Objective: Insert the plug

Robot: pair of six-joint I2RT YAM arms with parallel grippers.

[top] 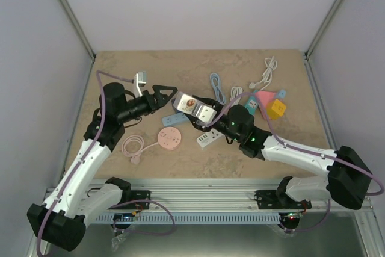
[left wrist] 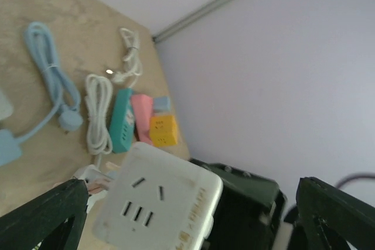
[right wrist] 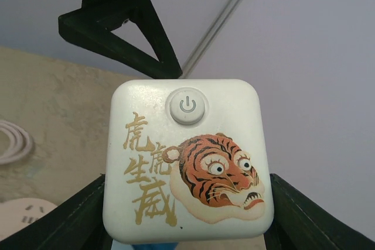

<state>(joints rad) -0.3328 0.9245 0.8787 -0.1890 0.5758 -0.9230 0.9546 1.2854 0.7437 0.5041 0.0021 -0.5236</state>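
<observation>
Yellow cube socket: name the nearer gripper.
Right. The right gripper, holding the white tiger socket, sits left of the yellow cube socket in the top view; the left gripper, open, is farther left.

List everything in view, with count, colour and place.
cube socket: 1, white with tiger, in right gripper
round socket: 1, pink, front left
white strip: 1, white, front centre
blue strip: 1, light blue, beside round socket
blue cable: 1, light blue, back centre
near white cable: 1, white, beside teal strip
far white cable: 1, white, back right
teal strip: 1, teal, right
pink block: 1, pink, beside teal strip
yellow cube: 1, yellow, beside pink block
small blue cube: 1, light blue, behind yellow cube
left gripper: 1, black, open, facing cube socket
right gripper: 1, black, shut on cube socket
</observation>
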